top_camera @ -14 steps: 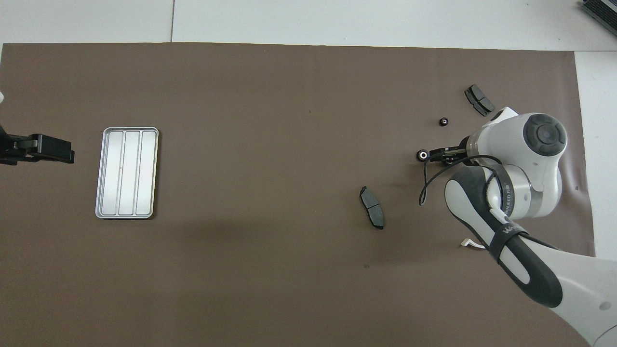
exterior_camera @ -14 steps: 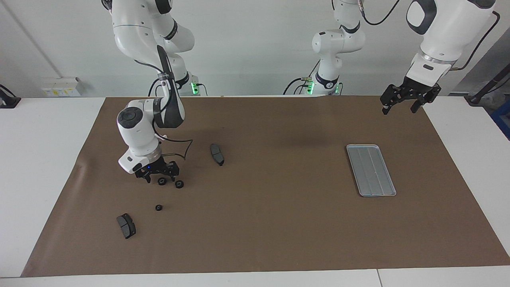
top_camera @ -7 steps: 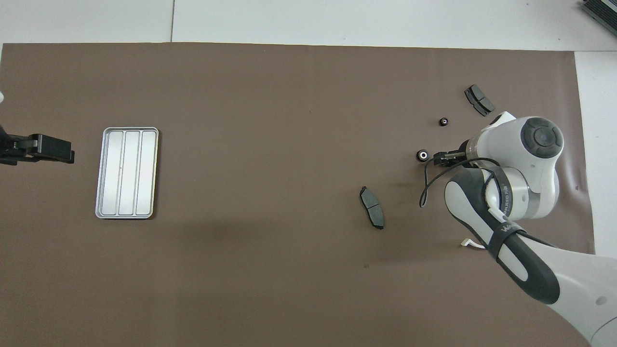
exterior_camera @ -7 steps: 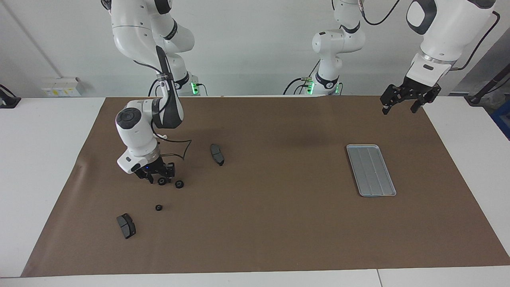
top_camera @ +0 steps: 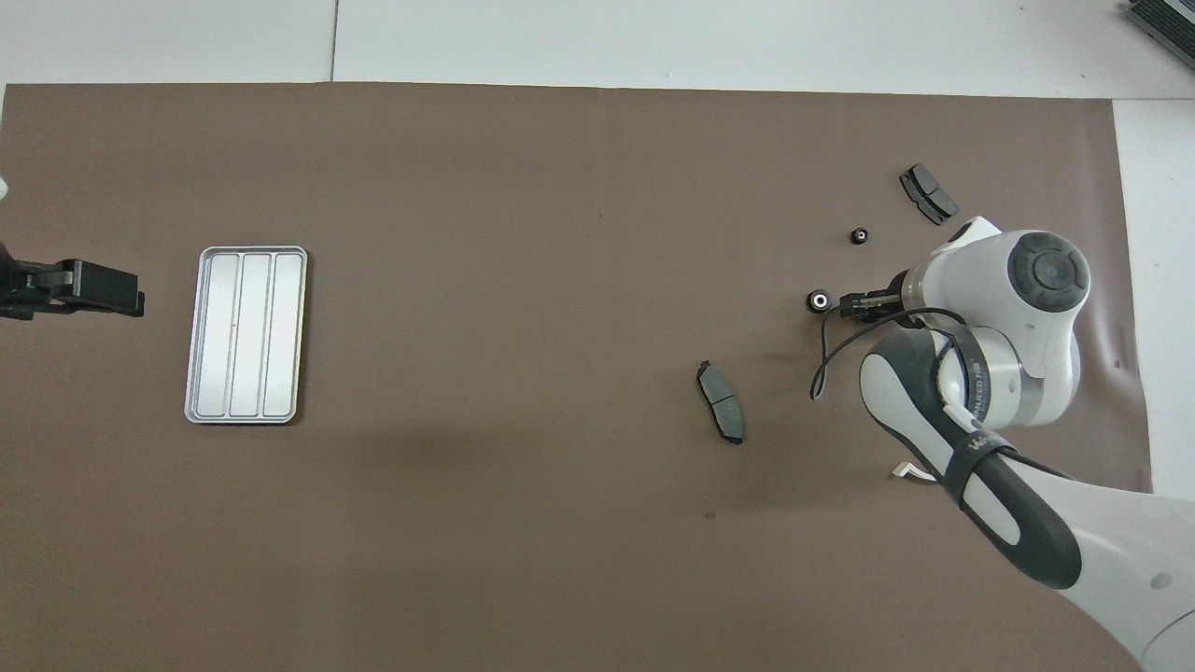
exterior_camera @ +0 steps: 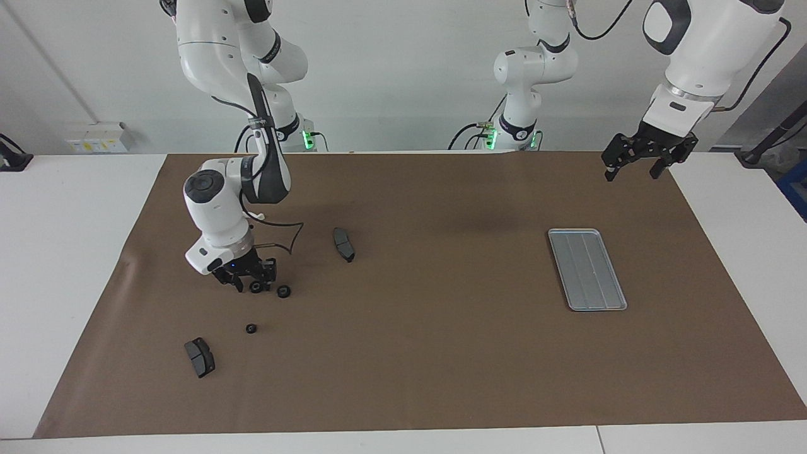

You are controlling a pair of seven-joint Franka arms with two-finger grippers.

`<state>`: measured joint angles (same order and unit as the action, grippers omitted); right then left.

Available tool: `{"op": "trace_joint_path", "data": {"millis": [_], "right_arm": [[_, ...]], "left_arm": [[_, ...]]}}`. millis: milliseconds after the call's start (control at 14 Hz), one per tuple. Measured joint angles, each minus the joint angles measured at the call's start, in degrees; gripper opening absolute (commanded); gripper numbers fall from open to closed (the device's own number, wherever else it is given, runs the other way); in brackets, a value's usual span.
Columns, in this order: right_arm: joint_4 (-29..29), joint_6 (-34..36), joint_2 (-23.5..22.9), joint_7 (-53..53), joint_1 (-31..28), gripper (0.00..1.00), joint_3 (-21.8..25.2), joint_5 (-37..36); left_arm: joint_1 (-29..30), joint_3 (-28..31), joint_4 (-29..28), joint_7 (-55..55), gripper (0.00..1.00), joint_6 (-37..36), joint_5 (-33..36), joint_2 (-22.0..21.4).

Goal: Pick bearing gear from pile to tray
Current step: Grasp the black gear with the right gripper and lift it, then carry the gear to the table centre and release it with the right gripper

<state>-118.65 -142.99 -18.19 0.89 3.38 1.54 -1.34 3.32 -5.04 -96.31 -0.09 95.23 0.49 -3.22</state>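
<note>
Part open beside one black gear (exterior_camera: 256, 287) at lower left, the right gripper (exterior_camera: 249, 283) is facing the tray (exterior_camera: 587, 269) at far right; the left gripper (exterior_camera: 638, 162), open, is waiting nearer it.

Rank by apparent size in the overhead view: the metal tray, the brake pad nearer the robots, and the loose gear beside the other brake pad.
1. Tray: clearly the largest.
2. Brake pad nearer the robots: much smaller, a narrow dark piece.
3. Loose gear: the smallest, a tiny black ring.
All three lie flat on the mat, so the order is reliable.
</note>
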Motion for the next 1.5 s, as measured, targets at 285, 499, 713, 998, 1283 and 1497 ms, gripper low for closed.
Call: {"op": "trace_joint_path", "data": {"millis": [285, 499, 713, 998, 1283, 1497], "right_arm": [[0.04, -0.07, -0.09, 0.0, 0.02, 0.26, -0.06, 0.1], [0.05, -0.07, 0.06, 0.03, 0.06, 0.0, -0.18, 0.14], [0.11, -0.07, 0.06, 0.16, 0.05, 0.0, -0.17, 0.15], [3.82, 4.0, 0.69, 1.9, 0.19, 0.0, -0.36, 0.15], [11.28, 13.97, 2.66, 12.63, 0.58, 0.0, -5.61, 0.16], [14.88, 16.14, 2.8, 23.5, 4.01, 0.0, -8.63, 0.16]], "left_arm": [[0.0, 0.0, 0.0, 0.0, 1.0, 0.0, 0.0, 0.0], [0.0, 0.0, 0.0, 0.0, 1.0, 0.0, 0.0, 0.0], [0.0, 0.0, 0.0, 0.0, 1.0, 0.0, 0.0, 0.0], [0.0, 0.0, 0.0, 0.0, 1.0, 0.02, 0.0, 0.0], [0.0, 0.03, 0.0, 0.01, 1.0, 0.07, 0.0, -0.01], [0.0, 0.07, 0.0, 0.02, 1.0, 0.12, 0.0, -0.02]]}}
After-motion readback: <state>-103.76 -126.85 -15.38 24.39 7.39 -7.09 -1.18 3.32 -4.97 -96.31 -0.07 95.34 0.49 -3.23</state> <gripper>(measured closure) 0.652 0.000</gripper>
